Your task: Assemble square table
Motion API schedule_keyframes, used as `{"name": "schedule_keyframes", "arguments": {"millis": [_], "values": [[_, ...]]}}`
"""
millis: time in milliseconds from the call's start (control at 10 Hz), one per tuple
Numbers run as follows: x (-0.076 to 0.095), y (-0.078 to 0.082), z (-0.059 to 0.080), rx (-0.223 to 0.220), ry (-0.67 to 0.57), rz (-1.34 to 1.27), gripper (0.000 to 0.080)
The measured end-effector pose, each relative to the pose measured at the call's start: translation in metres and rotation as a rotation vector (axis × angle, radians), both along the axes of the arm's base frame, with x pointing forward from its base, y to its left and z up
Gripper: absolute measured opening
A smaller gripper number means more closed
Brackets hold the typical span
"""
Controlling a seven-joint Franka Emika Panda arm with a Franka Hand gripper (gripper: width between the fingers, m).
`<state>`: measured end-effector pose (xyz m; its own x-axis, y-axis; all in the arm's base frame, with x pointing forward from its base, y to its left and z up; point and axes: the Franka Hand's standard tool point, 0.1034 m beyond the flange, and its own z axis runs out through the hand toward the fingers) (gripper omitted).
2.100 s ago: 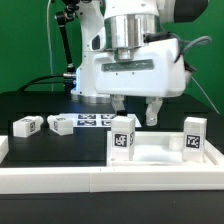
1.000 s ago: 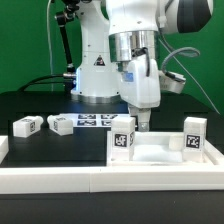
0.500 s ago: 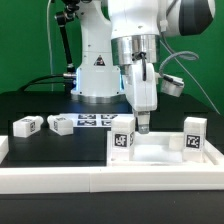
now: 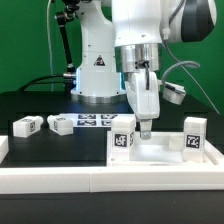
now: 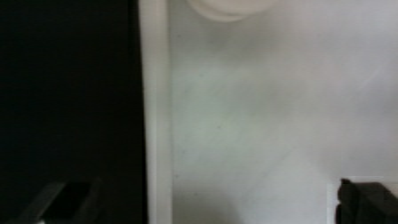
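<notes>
The square table slab (image 4: pixel 165 152) lies white and flat at the front of the exterior view's right. Two tagged legs stand upright on it, one at its left corner (image 4: pixel 122 138) and one at its right corner (image 4: pixel 193 137). Two more tagged legs lie loose on the black table at the left (image 4: pixel 26 125) (image 4: pixel 60 124). My gripper (image 4: pixel 145 127) hangs just above the slab, right beside the left upright leg, seen edge-on. In the wrist view the slab (image 5: pixel 267 120) fills the right part of the picture, and my gripper (image 5: pixel 210 202) is open and empty, its fingertips (image 5: pixel 370 198) far apart.
The marker board (image 4: pixel 95 121) lies flat behind the loose legs. Long white border rails run along the front (image 4: pixel 90 181) and the left edge (image 4: pixel 3 148). The robot base (image 4: pixel 95 70) stands at the back. A short round post stands on the slab.
My gripper has turned about its vertical axis from facing the camera to edge-on, and has drifted a little right and down toward the slab. The parts have not moved.
</notes>
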<state>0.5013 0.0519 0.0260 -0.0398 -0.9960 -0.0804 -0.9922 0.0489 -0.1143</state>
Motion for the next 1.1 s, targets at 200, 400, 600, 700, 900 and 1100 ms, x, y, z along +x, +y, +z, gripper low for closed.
{"name": "schedule_keyframes", "arguments": {"millis": [200,400,600,700,900,1100], "values": [[-0.009,-0.001,-0.013,-0.013,0.021,0.004,0.0649],[-0.012,-0.002,-0.018,-0.018,0.029,0.005,0.0649],[-0.012,-0.002,-0.021,-0.020,0.034,0.006,0.0649],[-0.013,-0.003,-0.021,-0.021,0.035,0.006,0.0552],[-0.013,-0.003,-0.022,-0.021,0.035,0.007,0.0418],[-0.013,-0.002,-0.022,-0.020,0.036,0.007,0.0101]]}}
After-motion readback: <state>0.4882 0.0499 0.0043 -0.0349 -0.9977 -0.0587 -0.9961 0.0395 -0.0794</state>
